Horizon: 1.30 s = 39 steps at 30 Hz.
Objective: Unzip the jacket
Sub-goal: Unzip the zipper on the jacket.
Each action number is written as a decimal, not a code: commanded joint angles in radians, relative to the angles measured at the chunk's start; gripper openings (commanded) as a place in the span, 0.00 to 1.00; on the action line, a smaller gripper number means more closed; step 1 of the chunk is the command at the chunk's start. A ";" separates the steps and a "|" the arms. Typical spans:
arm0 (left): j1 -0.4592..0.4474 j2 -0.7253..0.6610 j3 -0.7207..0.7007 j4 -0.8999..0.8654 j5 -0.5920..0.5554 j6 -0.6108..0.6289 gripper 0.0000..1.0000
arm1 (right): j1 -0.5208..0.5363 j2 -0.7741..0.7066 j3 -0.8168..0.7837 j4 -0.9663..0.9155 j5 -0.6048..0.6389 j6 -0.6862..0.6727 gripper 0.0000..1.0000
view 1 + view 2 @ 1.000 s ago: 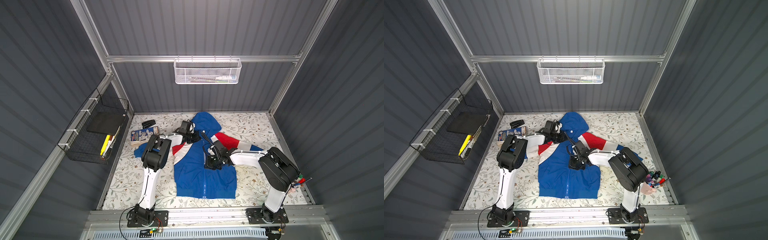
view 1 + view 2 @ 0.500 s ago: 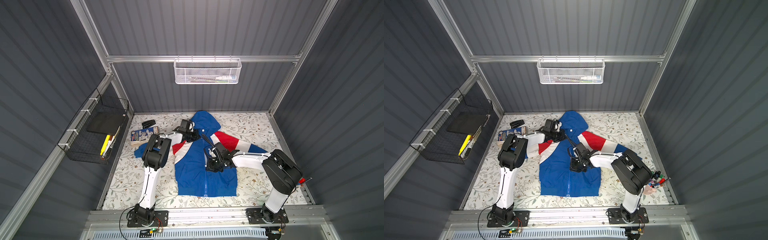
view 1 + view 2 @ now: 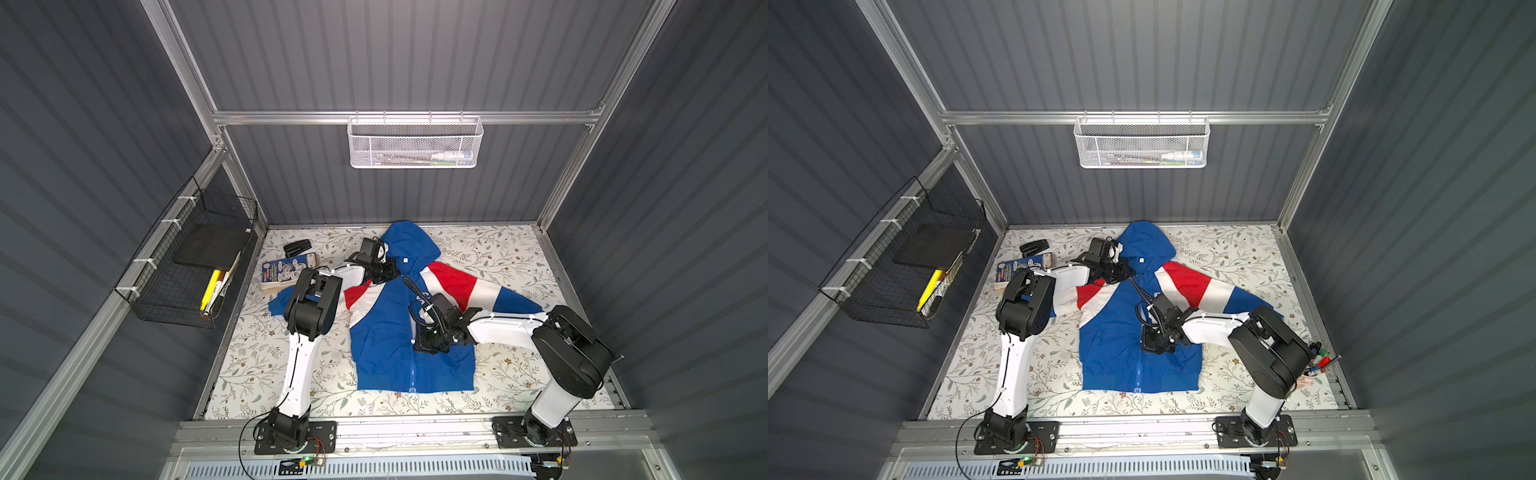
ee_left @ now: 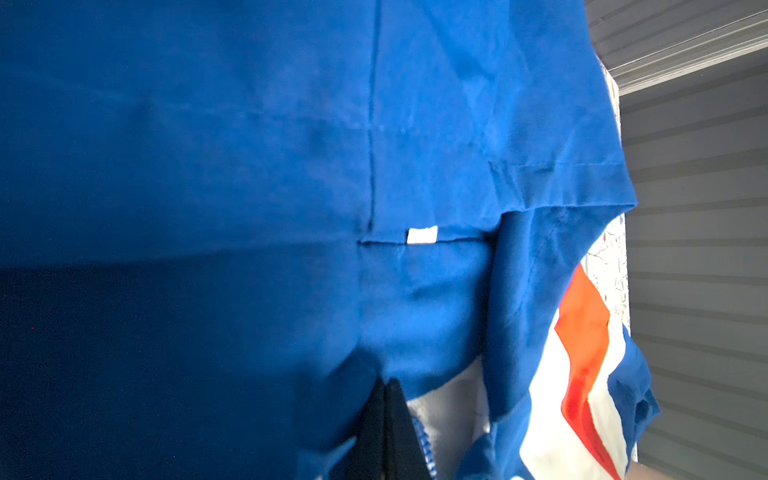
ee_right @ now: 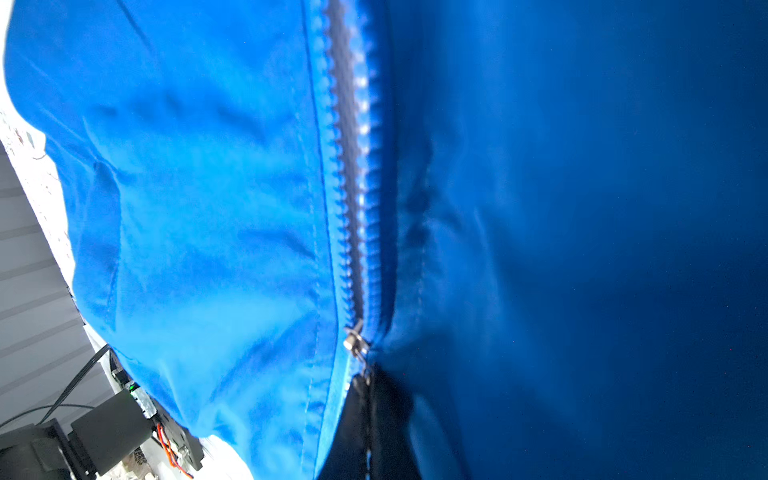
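- The jacket (image 3: 386, 332) lies face up and flat in the middle of the flowered desk (image 3: 498, 257), with its hood toward the back wall and its hem toward the arm bases.
- Near its left sleeve sit a printed booklet (image 3: 286, 270) and a small black object (image 3: 297, 248). Neither touches the blue body.
- A black wire basket (image 3: 195, 266) hangs on the side wall and a white mesh basket (image 3: 415, 143) on the back rail. Both are well apart from the jacket.
- In a top view, a cup of markers (image 3: 1316, 363) stands at the desk's edge behind the right arm (image 3: 1208, 328).
- The left arm (image 3: 299, 365) crosses the left sleeve and covers part of the red and white panel.
- The left fingers (image 4: 399, 428) are pressed together on fabric at the collar.
- The right fingers (image 5: 390, 415) are closed on the zipper pull (image 5: 355, 338), below the chest.
- The zipper (image 5: 353, 166) is meshed from there to the hem.
- The right wrist and its cable hide the chest lettering and the zipper's upper stretch, so I cannot tell how far it gapes.
- Both wrist views are mostly dark blue cloth, blurred near the fingers.
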State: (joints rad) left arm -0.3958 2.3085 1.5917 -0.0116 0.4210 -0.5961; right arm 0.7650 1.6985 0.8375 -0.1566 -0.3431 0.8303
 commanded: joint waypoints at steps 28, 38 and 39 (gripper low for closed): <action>0.086 0.140 0.091 -0.142 -0.087 0.046 0.00 | 0.069 -0.085 -0.101 -0.066 -0.003 -0.030 0.00; 0.086 0.146 0.086 -0.133 -0.084 0.049 0.00 | 0.095 -0.113 -0.122 -0.090 -0.025 -0.077 0.00; 0.086 0.145 0.085 -0.133 -0.085 0.050 0.00 | 0.097 -0.117 -0.129 -0.092 -0.024 -0.075 0.00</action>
State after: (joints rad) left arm -0.3439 2.3703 1.6974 -0.0521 0.4530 -0.5762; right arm 0.8467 1.5944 0.7414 -0.1642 -0.3447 0.7757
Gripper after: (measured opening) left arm 0.042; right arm 0.049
